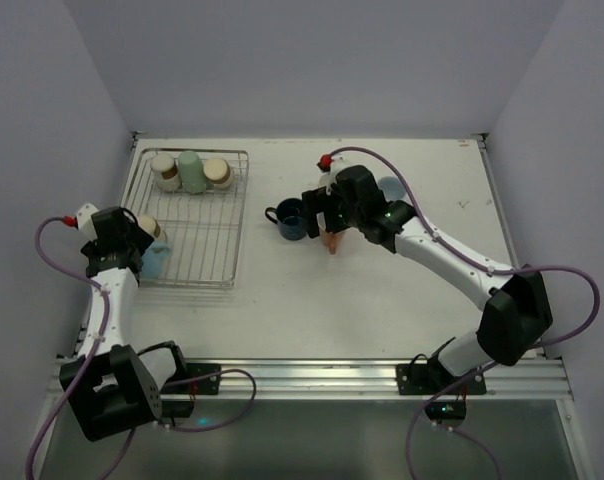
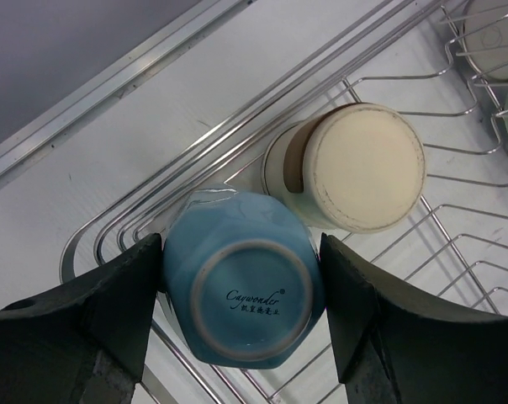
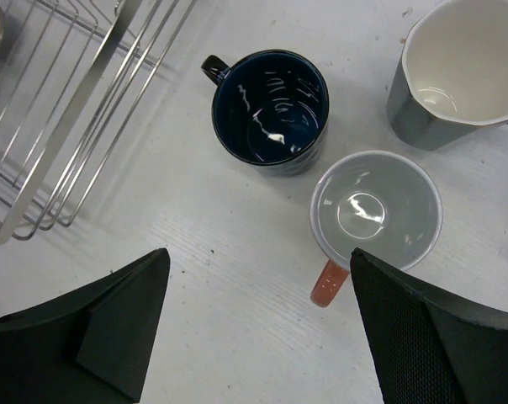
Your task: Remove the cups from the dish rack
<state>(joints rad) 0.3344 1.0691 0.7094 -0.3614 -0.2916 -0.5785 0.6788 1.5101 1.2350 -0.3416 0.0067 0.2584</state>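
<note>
Left end effector (image 2: 241, 252) grips the upturned light blue cup (image 2: 246, 295), lower centre; lifting could topple the neighbouring beige cup (image 2: 363, 168). Right end effector (image 3: 261, 261) gapes wide, empty.

We can read only one marking. On the upturned base of the light blue cup (image 2: 241, 290) is a script brand, seemingly "Caywonder", with tiny characters beneath that are too small to make out.

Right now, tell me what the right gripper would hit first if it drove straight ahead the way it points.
Most likely the bare table, between the navy mug and the pink-handled cup. The right gripper is open and points down at a slant; one finger might clip that cup's handle, but depth is unclear.
</note>
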